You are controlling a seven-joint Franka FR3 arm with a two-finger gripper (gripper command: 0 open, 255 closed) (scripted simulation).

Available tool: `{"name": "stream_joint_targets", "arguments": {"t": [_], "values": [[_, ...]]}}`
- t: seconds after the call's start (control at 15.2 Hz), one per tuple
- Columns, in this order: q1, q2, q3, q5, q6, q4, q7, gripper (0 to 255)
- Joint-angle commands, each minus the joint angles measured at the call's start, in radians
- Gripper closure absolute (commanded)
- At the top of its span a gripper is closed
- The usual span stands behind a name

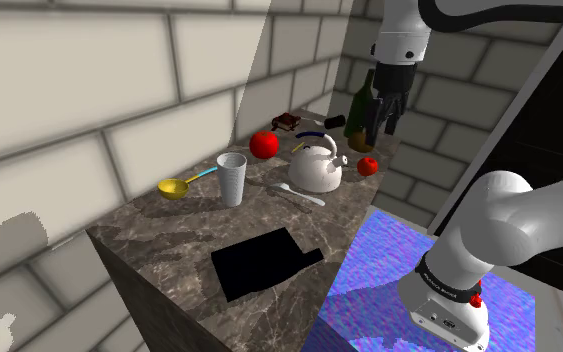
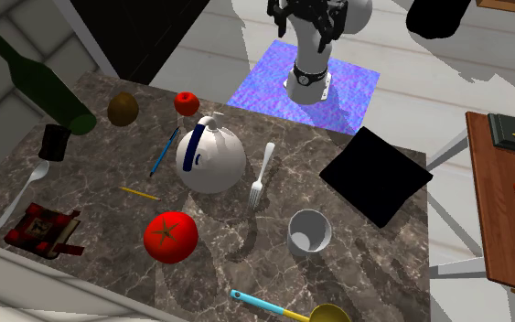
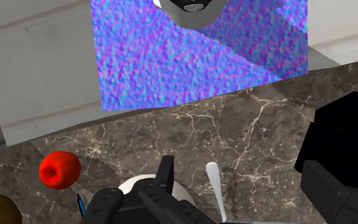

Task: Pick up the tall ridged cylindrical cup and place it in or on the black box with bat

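Nearest in the shoulder view lies the black box (image 1: 264, 262), a flat, all-black shape close to the front edge of the marble counter (image 1: 154, 225). No bat can be made out on it. If the cup were released off-centre there, it could probably topple towards that edge, since a tall thing stands badly on a low support.

Behind the box and apart from it stands the ridged cup (image 1: 232, 178), upright, pale grey-white, with its mouth up. The yellow ladle (image 1: 174, 187) is just beside it on the shoulder view's left, and the fork (image 1: 297, 194) lies near on the other side. A descent that is not well centred may push the cup over or knock the ladle. The ridged wall may also slip between the pads if the grasp is taken too near the rim.

Further back is the white kettle (image 1: 316, 167), off to one side of the line from the hand to the cup. A low path that strays to that side could strike its handle, so height is needed first.

The arm rises from its stand (image 1: 449, 310), bends over, and the hand hangs high above the robot's side of the counter. It points down, close to the kettle and the fork, well apart from the cup. The fingers of the gripper (image 1: 388, 128) stand apart and hold nothing.
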Motion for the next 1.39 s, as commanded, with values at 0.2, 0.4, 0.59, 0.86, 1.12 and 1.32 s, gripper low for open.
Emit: {"name": "stream_joint_targets", "arguments": {"t": [0.2, 0.4, 0.59, 0.86, 1.12, 1.32], "values": [[0.006, 0.103, 0.015, 0.021, 0.09, 0.021, 0.013, 0], [0.013, 0.211, 0.029, 0.039, 0.173, 0.055, 0.024, 0], [0.018, 0.322, 0.043, 0.054, 0.247, 0.1, 0.034, 0], [0.025, 0.471, 0.06, 0.068, 0.33, 0.178, 0.048, 0], [0.032, 0.621, 0.075, 0.076, 0.394, 0.276, 0.061, 0], [0.037, 0.734, 0.085, 0.078, 0.429, 0.363, 0.072, 0]]}}
